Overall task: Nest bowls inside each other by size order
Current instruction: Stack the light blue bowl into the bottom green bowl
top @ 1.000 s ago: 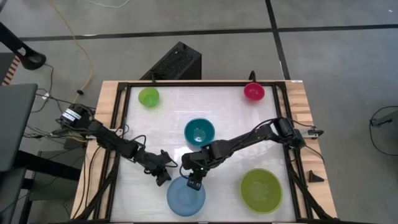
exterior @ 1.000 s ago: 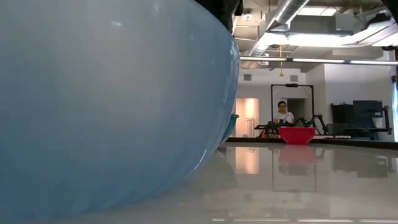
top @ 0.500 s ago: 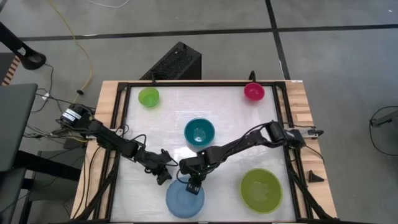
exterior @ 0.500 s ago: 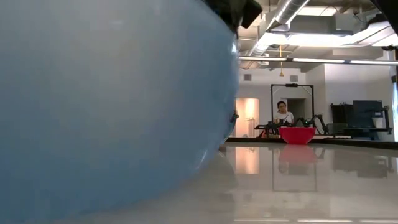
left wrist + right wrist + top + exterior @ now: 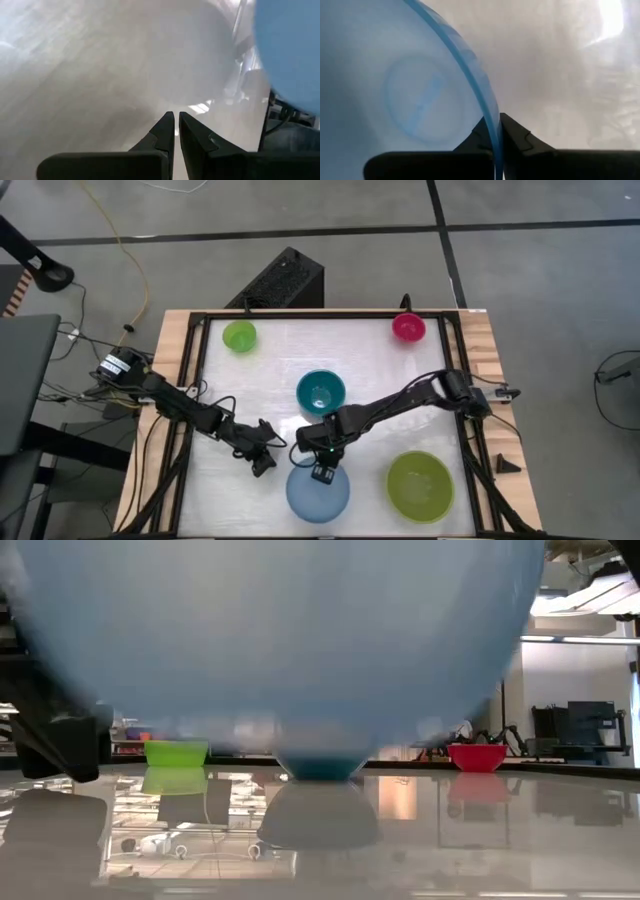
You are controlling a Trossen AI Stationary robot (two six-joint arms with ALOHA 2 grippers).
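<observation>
Pinching the light blue bowl (image 5: 318, 493) by its rim, the right gripper (image 5: 323, 471) holds it left of the olive-green bowl (image 5: 420, 486), lower centre of frame.

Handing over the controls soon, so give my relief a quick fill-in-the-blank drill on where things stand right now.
1. The right gripper is shut on the rim of the ____ bowl.
2. The left gripper holds nothing; its fingers are ____.
3. The teal bowl has ____ inside it.
4. The pink bowl sits at the table's far ____ corner in the high view.

Missing words: light blue; shut; nothing; right
</observation>
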